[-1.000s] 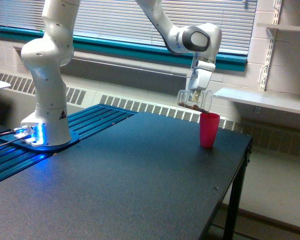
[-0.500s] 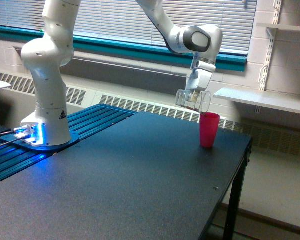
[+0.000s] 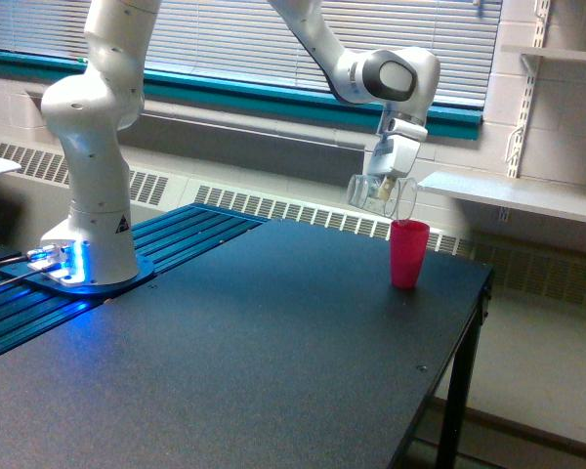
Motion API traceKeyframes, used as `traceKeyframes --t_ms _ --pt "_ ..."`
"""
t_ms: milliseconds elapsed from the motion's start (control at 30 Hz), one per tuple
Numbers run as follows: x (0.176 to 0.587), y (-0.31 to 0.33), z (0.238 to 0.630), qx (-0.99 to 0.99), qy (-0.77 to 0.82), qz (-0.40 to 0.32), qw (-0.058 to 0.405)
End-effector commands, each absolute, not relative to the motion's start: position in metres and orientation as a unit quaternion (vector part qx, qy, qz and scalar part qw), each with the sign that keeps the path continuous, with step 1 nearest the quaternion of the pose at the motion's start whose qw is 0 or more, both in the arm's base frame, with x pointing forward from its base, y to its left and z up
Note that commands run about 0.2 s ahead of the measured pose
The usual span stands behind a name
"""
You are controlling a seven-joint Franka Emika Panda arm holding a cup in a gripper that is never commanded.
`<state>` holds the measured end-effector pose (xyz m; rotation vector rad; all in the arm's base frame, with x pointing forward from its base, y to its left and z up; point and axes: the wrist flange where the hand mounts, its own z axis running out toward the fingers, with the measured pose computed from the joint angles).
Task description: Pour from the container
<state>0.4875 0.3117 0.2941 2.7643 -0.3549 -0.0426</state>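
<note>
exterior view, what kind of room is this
Probably a lab or classroom set up for robot trials: a robot arm bolted beside a black table, window blinds over a long radiator, and wall shelves on painted block walls.

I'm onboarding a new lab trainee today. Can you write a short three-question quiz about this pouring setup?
1. True or false: the clear cup is tipped on its side above the pink cup.
2. What holds the clear cup: A a person's hand, B the gripper, C a shelf?
3. Fill in: the pink cup stands upright on the black ____.

Key: 1 true; 2 B; 3 table.
</note>
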Motion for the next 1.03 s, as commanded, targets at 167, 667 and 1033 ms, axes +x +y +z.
traceKeyframes --t_ms 167,667,1033 --pt "0.490 0.320 0.295 0.978 -0.109 -0.013 0.177" --pt "0.492 0.324 0.318 0.979 -0.108 0.013 0.171" --pt "0.496 0.309 0.340 0.976 -0.126 0.046 0.169"
